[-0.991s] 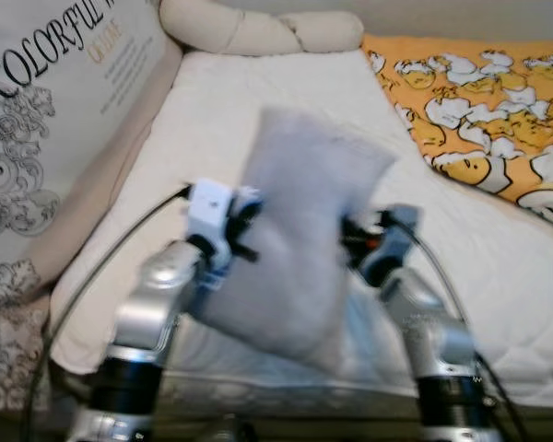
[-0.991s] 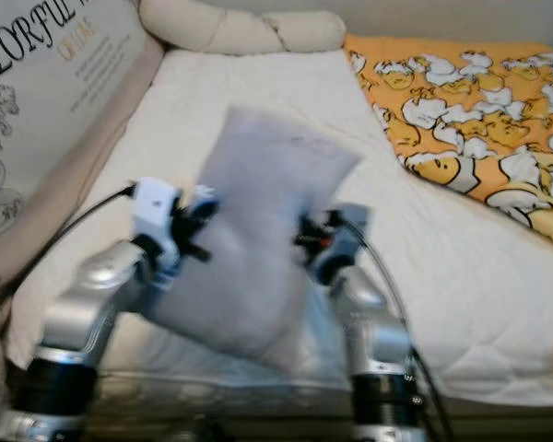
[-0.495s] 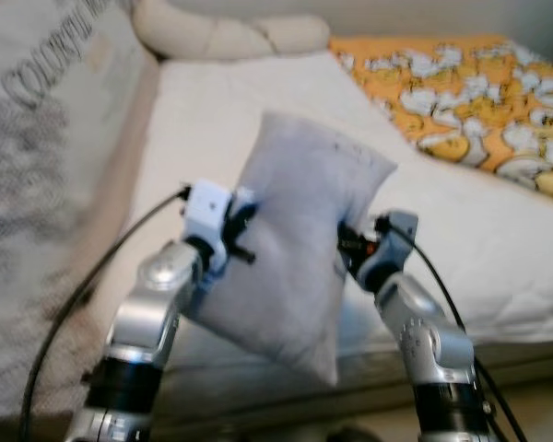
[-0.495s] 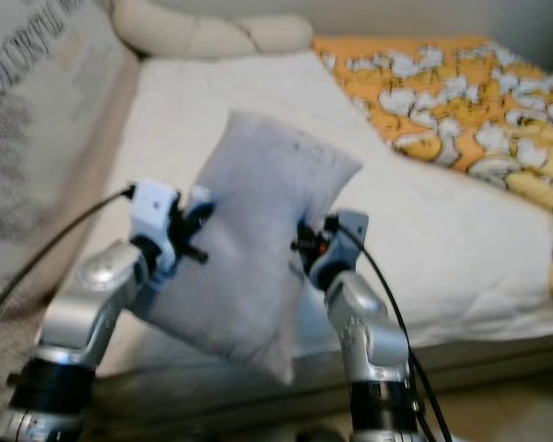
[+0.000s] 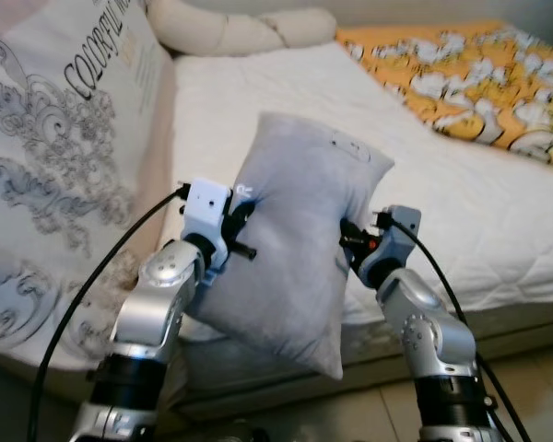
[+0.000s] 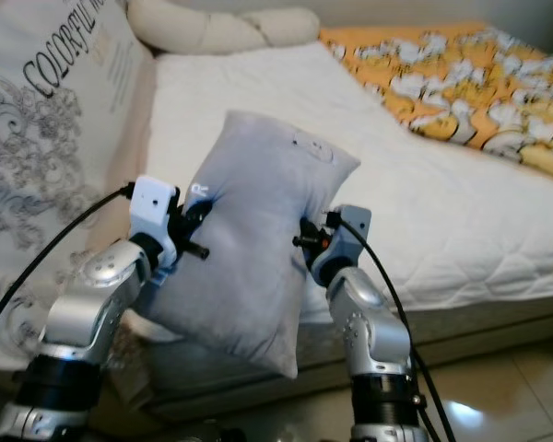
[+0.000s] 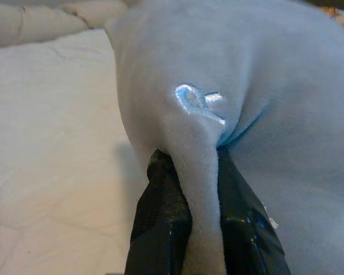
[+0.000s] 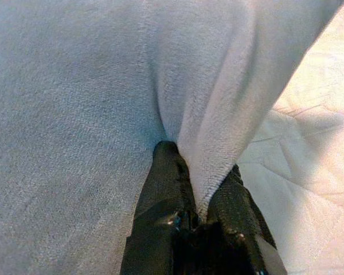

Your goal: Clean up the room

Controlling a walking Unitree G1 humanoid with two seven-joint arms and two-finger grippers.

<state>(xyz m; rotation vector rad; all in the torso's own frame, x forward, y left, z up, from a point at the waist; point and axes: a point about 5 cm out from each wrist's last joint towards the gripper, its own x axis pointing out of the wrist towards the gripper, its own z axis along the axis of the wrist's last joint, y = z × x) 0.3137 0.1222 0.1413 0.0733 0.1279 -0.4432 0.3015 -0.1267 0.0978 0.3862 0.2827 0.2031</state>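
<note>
- Two grippers lift soft grey plush pillow [image 5: 295,244] above white quilted mattress [image 5: 461,221].
- Left gripper [image 7: 198,200] pinches pillow fold.
- Right gripper [image 8: 198,195] pinches opposite edge.

the robot had 2 silver arms with black bands near the base, white wrist housings, thin black cables, and 2 glossy black fingers [image 7: 160,223] per gripper.

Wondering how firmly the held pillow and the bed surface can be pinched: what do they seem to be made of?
Grey pillow: looks like soft, matte plush or fleece over a squashy filling; a fold bunches between the left gripper fingers and likewise in the right gripper. White mattress cover: seems a quilted woven fabric, judging by its stitched diamond lines.
</note>
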